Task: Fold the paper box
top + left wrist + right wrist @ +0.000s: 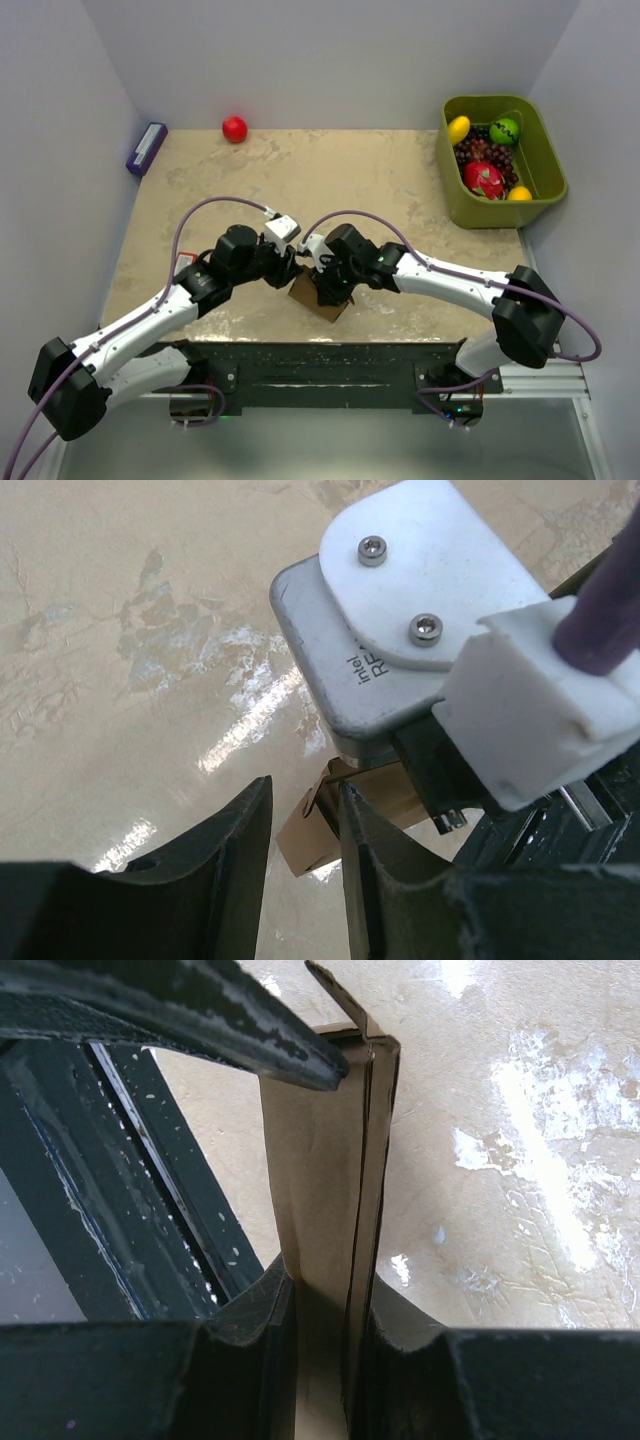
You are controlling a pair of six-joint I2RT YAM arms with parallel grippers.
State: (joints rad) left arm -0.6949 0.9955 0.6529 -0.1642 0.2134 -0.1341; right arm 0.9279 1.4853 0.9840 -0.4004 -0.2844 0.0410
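Fold barely begun: the paper box [330, 308] is a flattened blank.
Right gripper [325, 1295] clamps its doubled panels; left gripper [303, 792], just beside the box, is parted and empty; flaps not yet tucked.

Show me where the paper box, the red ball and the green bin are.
paper box [320, 1210]: right wrist view, on its flat brown panel.
red ball [234, 128]: top view, on its middle.
green bin [490, 213]: top view, on its near wall.

Thin brown cardboard box [302, 293]: largely hidden beneath the right claw [328, 288] from above.
Box's far part: behind the grey camera housing [325, 670], left wrist view.
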